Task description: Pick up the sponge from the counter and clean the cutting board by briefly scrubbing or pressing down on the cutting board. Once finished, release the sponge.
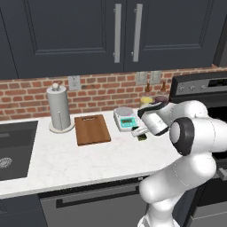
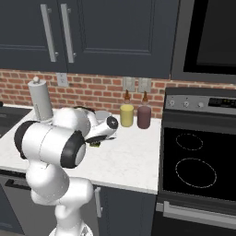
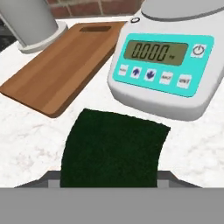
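Observation:
The dark green sponge sits between my fingertips, which press against its two sides; my gripper is shut on it. From the left base view the gripper is low over the white counter, just in front of the scale, with the sponge under it. I cannot tell whether the sponge is off the counter. The reddish-brown cutting board lies flat to the left, beside the scale, its handle slot at the far end. It also appears at the hand view's upper left, as the cutting board. The right base view has the gripper and sponge beside my arm.
A white-teal kitchen scale stands right behind the sponge, and a paper towel holder stands left of the board. The sink is far left. Two bottles stand by the brick wall, and the stove is right of the counter.

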{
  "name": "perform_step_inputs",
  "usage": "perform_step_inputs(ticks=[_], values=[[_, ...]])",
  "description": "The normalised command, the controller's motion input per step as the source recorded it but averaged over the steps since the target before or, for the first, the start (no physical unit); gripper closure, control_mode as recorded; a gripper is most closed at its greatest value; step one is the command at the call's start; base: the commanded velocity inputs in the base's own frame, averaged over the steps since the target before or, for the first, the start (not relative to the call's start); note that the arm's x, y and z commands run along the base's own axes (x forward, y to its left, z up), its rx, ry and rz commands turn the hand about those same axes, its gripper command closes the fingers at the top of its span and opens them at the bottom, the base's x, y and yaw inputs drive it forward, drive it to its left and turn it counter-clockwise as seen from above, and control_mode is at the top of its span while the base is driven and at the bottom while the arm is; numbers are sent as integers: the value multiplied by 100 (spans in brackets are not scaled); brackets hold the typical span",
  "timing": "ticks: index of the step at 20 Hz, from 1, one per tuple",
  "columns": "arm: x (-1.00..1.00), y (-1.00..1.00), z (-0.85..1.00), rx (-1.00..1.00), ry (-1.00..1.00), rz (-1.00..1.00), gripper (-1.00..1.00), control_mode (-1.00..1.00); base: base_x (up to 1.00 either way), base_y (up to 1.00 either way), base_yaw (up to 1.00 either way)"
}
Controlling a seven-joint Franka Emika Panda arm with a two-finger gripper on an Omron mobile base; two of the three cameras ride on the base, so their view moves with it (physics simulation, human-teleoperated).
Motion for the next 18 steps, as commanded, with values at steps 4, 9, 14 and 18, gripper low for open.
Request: perform_step_inputs(ticks=[4, 9, 14, 18], values=[[18, -19, -35, 17, 24, 17, -100, -100, 0, 0, 0], [3, -6, -34, -3, 10, 16, -100, -100, 0, 0, 0], [-18, 0, 43, -13, -4, 14, -100, -100, 0, 0, 0], [-26, 0, 98, -4, 0, 12, -100, -100, 0, 0, 0]])
